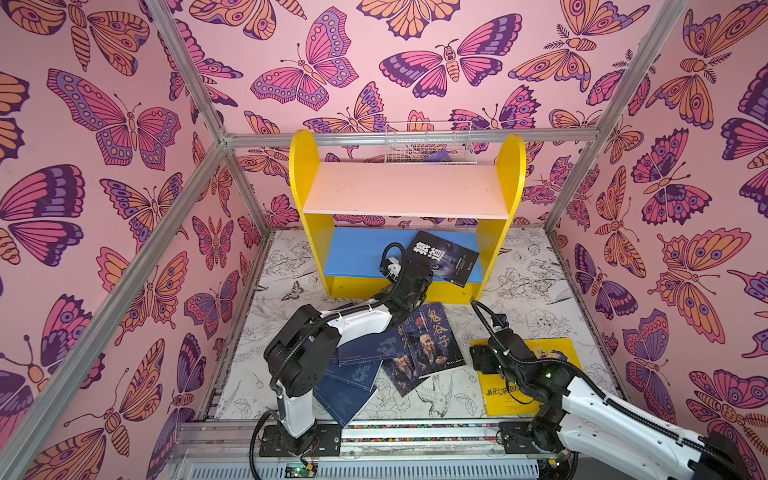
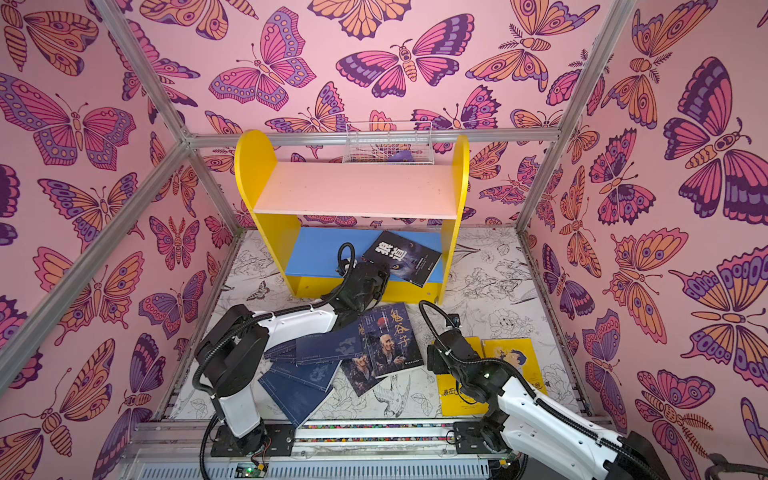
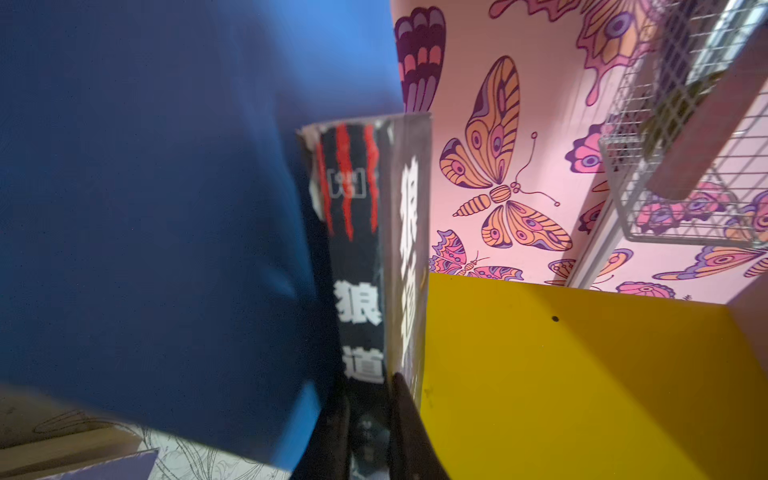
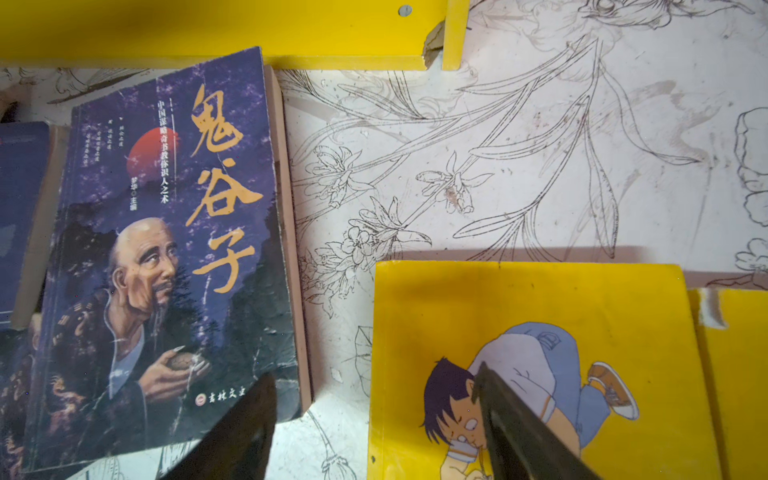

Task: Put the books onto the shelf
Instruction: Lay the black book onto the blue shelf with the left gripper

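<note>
The shelf (image 1: 305, 174) stands at the back, with a pale pink upper board (image 1: 407, 189) and a blue lower board (image 1: 357, 253). My left gripper (image 1: 409, 272) is shut on a dark wolf-cover book (image 1: 446, 255), tilted over the blue board. In the left wrist view its spine (image 3: 357, 257) sits between the fingers (image 3: 409, 424). My right gripper (image 4: 376, 372) hangs open low over the floor, between a portrait-cover book (image 4: 166, 249) and a yellow cartoon-child book (image 4: 519, 299). Navy books (image 1: 353, 382) lie piled under the left arm.
A white wire basket (image 1: 428, 143) hangs on the back wall behind the shelf. A second yellow book (image 4: 739, 374) lies beside the first. The shelf's yellow side panel (image 3: 582, 374) is close beside the held book. Butterfly-patterned walls enclose the floor mat (image 1: 519, 270).
</note>
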`<act>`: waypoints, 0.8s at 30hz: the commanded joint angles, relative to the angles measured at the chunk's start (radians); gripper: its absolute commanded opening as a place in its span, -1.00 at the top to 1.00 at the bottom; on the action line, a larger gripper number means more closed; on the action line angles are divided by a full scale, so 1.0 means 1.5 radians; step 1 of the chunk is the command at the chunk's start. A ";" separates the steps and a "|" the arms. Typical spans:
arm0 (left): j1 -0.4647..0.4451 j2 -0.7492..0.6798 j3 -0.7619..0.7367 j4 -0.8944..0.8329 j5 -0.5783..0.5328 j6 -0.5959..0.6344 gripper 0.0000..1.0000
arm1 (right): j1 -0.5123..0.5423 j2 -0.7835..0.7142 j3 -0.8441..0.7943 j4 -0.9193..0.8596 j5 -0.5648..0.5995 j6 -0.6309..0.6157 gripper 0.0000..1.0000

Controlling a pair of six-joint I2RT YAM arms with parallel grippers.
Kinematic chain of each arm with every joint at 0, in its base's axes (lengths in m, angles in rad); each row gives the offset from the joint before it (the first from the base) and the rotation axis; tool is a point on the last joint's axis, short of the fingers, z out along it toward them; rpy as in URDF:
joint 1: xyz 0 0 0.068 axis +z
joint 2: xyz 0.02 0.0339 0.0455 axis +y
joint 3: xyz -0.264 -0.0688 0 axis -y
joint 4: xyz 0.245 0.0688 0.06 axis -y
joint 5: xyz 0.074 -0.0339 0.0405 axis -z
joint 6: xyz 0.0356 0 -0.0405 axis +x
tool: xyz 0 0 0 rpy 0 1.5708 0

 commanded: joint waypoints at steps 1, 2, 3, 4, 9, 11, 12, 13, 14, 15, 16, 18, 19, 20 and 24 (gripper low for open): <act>-0.019 0.015 0.032 -0.052 0.026 0.013 0.96 | -0.001 0.001 0.018 -0.012 -0.006 -0.013 -0.54; -0.023 0.014 0.042 -0.062 0.031 0.029 0.76 | -0.001 0.002 0.020 -0.010 -0.008 -0.013 -0.55; -0.027 0.013 0.051 -0.078 0.036 0.048 0.65 | -0.001 0.002 0.023 -0.008 -0.011 -0.016 -0.55; -0.028 0.009 0.057 -0.094 0.040 0.063 0.57 | -0.001 0.005 0.027 -0.007 -0.013 -0.019 -0.55; -0.015 -0.073 0.037 -0.184 0.026 0.178 -0.59 | -0.001 0.029 0.074 -0.003 -0.039 -0.043 -0.54; -0.006 -0.118 0.022 -0.244 0.011 0.215 -0.75 | -0.001 0.052 0.107 -0.012 -0.046 -0.067 -0.52; -0.002 -0.145 0.007 -0.271 -0.005 0.229 -0.78 | -0.001 0.072 0.131 -0.020 -0.048 -0.079 -0.49; 0.001 -0.170 -0.007 -0.298 -0.021 0.238 -0.78 | -0.001 0.094 0.154 -0.034 -0.047 -0.094 -0.47; 0.004 -0.202 -0.030 -0.321 -0.043 0.251 -0.78 | -0.001 0.121 0.186 -0.053 -0.050 -0.112 -0.45; 0.008 -0.235 -0.059 -0.338 -0.069 0.260 -0.79 | 0.000 0.154 0.221 -0.076 -0.049 -0.134 -0.44; 0.012 -0.265 -0.084 -0.356 -0.088 0.260 -0.80 | 0.001 0.183 0.253 -0.101 -0.045 -0.149 -0.43; 0.026 -0.332 -0.153 -0.387 -0.115 0.258 -0.81 | 0.005 0.248 0.326 -0.151 -0.036 -0.178 -0.40; 0.031 -0.362 -0.182 -0.400 -0.129 0.253 -0.81 | 0.005 0.273 0.356 -0.167 -0.037 -0.188 -0.38; 0.035 -0.400 -0.210 -0.417 -0.147 0.246 -0.81 | 0.006 0.301 0.385 -0.182 -0.038 -0.199 -0.37; 0.055 -0.494 -0.316 -0.500 -0.185 0.181 -0.80 | 0.004 0.393 0.488 -0.207 -0.027 -0.199 -0.31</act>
